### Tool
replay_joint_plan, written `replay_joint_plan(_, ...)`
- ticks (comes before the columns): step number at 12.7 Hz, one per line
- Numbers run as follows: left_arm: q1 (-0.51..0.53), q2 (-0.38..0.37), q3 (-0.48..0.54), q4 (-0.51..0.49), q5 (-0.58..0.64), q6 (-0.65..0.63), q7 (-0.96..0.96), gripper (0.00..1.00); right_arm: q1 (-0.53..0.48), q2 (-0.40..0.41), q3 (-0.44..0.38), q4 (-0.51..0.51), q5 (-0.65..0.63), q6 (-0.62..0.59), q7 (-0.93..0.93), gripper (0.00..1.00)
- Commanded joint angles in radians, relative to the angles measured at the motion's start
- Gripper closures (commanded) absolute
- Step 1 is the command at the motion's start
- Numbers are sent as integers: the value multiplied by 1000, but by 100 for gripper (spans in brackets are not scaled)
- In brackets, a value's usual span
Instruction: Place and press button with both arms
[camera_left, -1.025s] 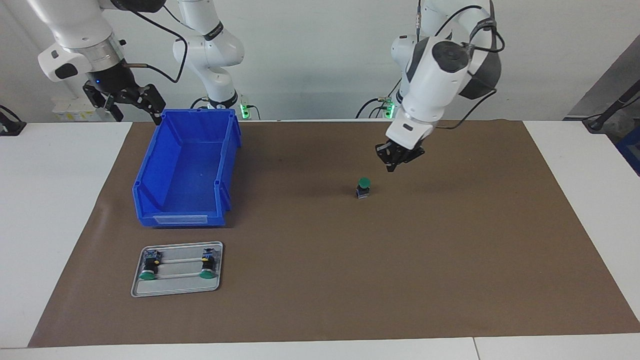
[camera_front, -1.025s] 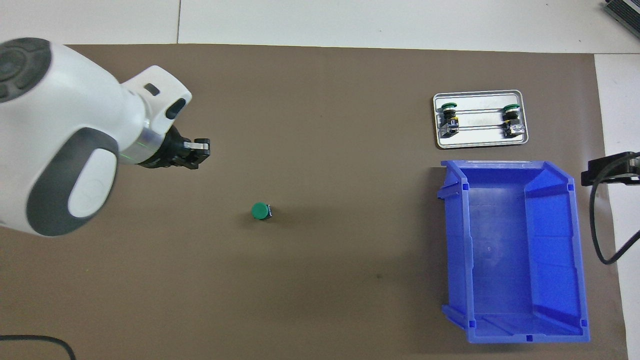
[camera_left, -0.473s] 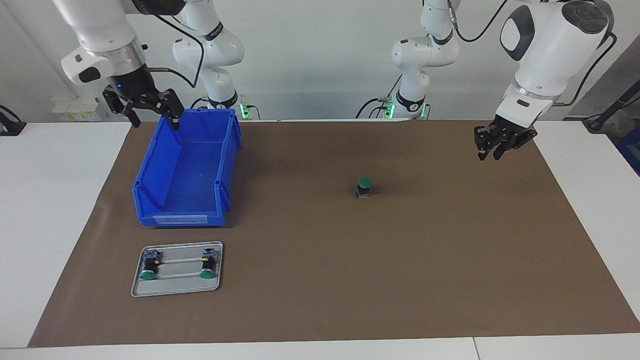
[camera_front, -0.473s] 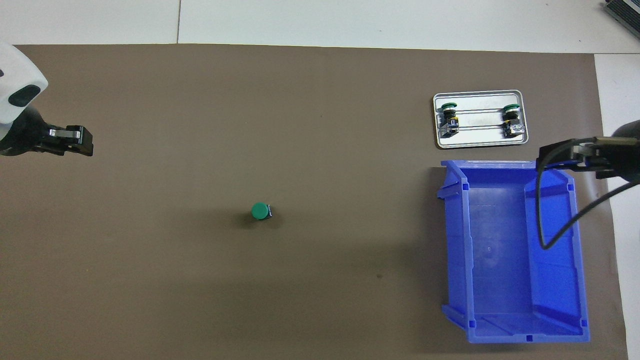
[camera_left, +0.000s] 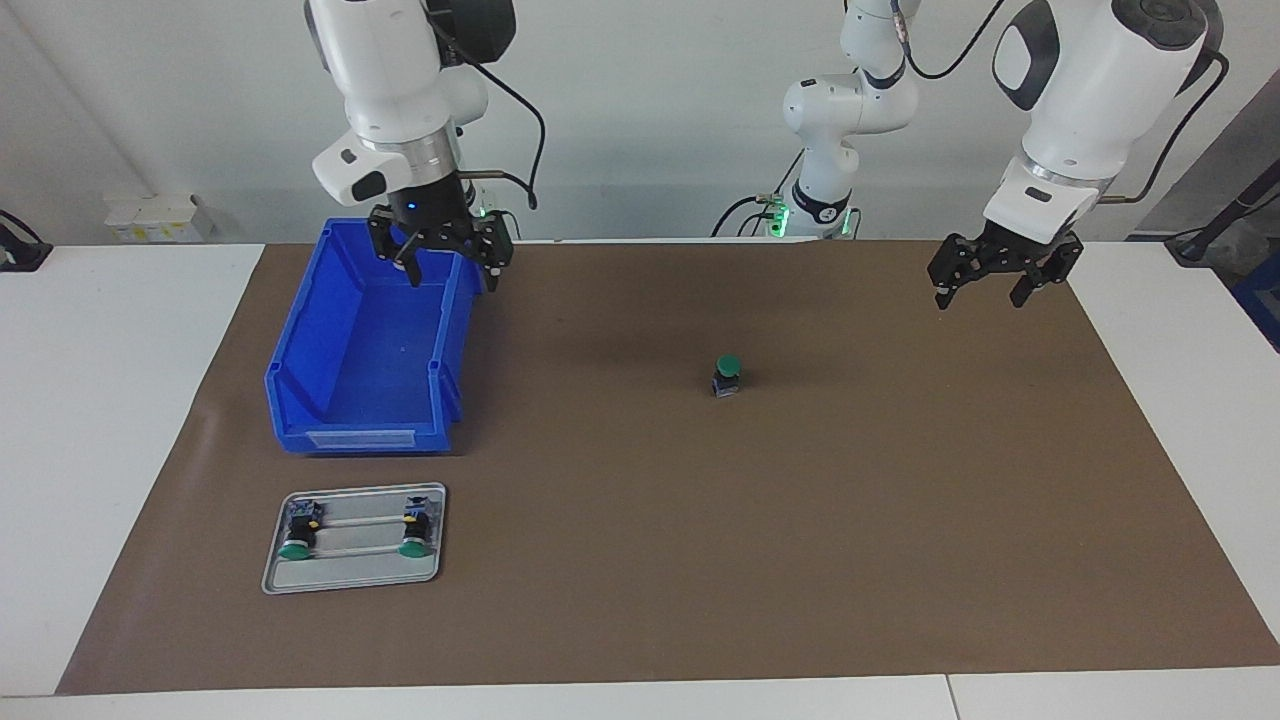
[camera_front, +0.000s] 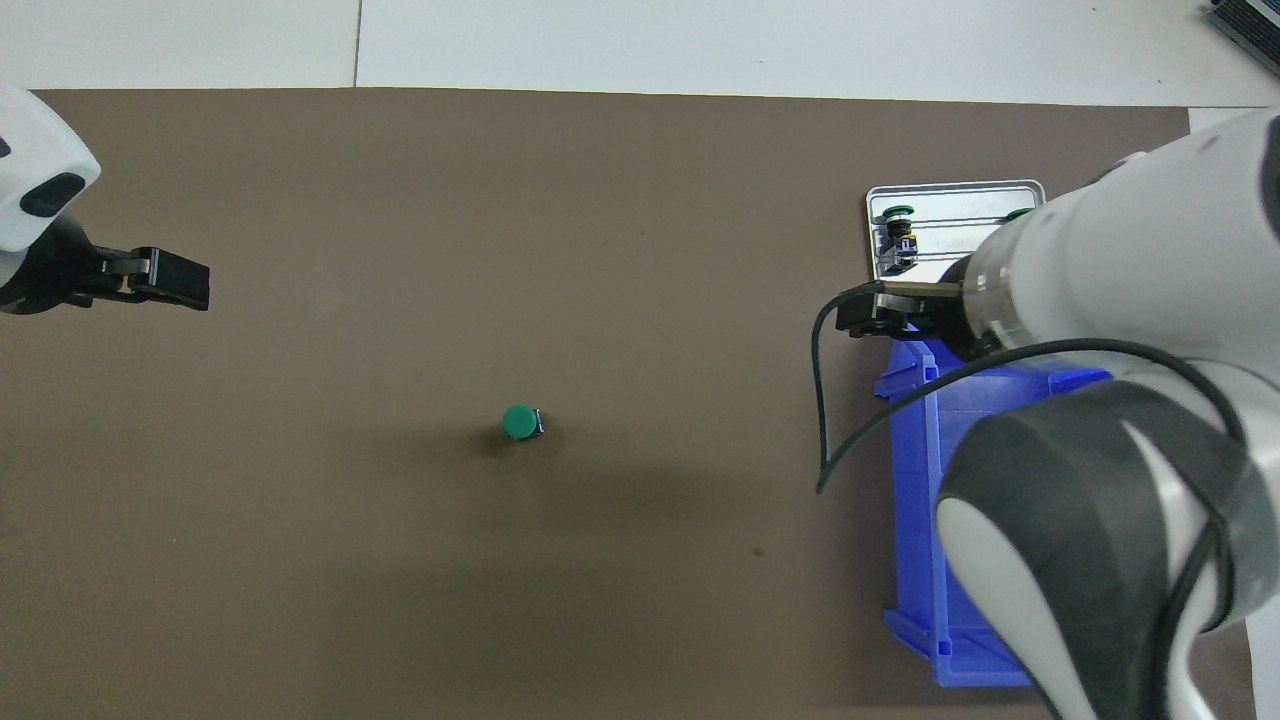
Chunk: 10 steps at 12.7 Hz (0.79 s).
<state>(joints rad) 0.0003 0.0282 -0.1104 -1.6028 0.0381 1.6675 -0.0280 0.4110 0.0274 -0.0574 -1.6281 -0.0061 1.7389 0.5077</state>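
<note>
A green-capped button (camera_left: 727, 375) (camera_front: 520, 422) stands upright alone on the brown mat, mid-table. My left gripper (camera_left: 983, 288) (camera_front: 178, 282) hangs open and empty above the mat toward the left arm's end of the table, well apart from the button. My right gripper (camera_left: 447, 262) (camera_front: 878, 316) is open and empty, raised over the rim of the blue bin (camera_left: 350, 340) (camera_front: 915, 500) at the corner farthest from the robots and closest to the table's middle. In the overhead view the right arm covers much of the bin.
A metal tray (camera_left: 350, 572) (camera_front: 940, 270) lies on the mat, farther from the robots than the bin. Two more green-capped buttons (camera_left: 297, 530) (camera_left: 416, 525) lie on their sides in it. The brown mat (camera_left: 700, 560) covers most of the white table.
My left gripper swung from beside the button out to the left arm's end of the table and opened. My right gripper moved in from the table's end to over the bin.
</note>
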Motion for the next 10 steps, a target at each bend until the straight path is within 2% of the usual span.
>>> replay_joint_plan(1, -20, -31, 0, -42, 19, 9, -6, 0, 96, 77, 2, 0, 24, 108, 133, 0)
replay_joint_plan(4, -23, -51, -3, -80, -27, 29, -13, 0, 241, 184, 1, 4, 29, 275, 294, 0)
replay_joint_plan(10, -22, -53, -3, -85, -29, 31, -4, 0, 365, 357, 1, 13, 11, 525, 321, 0)
